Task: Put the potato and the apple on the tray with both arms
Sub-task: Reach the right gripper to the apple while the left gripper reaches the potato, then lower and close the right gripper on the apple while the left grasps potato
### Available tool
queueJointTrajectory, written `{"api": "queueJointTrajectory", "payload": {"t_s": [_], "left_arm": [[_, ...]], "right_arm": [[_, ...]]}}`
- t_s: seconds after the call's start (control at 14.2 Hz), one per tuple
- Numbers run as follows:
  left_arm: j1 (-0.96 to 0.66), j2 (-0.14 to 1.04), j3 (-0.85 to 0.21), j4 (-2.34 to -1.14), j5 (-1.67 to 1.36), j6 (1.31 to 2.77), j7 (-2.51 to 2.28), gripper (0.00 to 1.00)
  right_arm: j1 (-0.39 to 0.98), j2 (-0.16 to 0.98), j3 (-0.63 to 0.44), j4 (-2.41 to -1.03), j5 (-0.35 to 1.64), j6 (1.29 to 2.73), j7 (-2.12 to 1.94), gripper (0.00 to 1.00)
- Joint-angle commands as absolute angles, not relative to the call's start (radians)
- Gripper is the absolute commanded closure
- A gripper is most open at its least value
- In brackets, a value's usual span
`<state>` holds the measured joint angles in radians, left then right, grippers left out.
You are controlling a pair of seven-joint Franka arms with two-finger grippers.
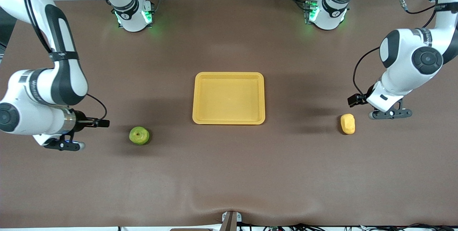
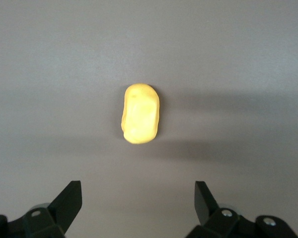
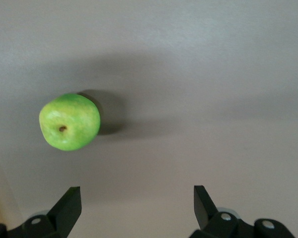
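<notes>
The yellow-orange tray lies flat in the middle of the brown table with nothing in it. The green apple sits toward the right arm's end, a bit nearer the front camera than the tray. My right gripper hovers open beside the apple, apart from it. The yellow potato lies toward the left arm's end. My left gripper hangs open close to the potato and does not touch it. Nothing is between either pair of fingers.
The two arm bases with green lights stand at the table's back edge. A small metal bracket sits at the front edge. Bare brown table surrounds the tray on all sides.
</notes>
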<state>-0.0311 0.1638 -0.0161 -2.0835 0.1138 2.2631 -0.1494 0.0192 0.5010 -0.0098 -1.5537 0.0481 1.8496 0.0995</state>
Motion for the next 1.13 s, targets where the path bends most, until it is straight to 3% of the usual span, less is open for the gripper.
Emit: {"api": "queueJointTrajectory", "payload": {"t_s": [0.0,0.63,1.06], "left_arm": [[-0.014,0.204,-0.017,-2.082,0.13,2.313,-0.137,0.0],[0.032,0.342,-0.017,-2.092,0.13,2.549,-0.138,0.0],[0.032,0.397,-0.017,-2.077,0.121,2.58,-0.186,0.0]], "right_arm": [[0.028,0.508,-0.012,-1.575,0.138,1.878,0.124,0.0],[0.067,0.594,-0.011,-1.578,0.173,2.022,0.187,0.0],[0.095,0.64,-0.011,-1.588,0.213,2.106,0.198,0.0]]}}
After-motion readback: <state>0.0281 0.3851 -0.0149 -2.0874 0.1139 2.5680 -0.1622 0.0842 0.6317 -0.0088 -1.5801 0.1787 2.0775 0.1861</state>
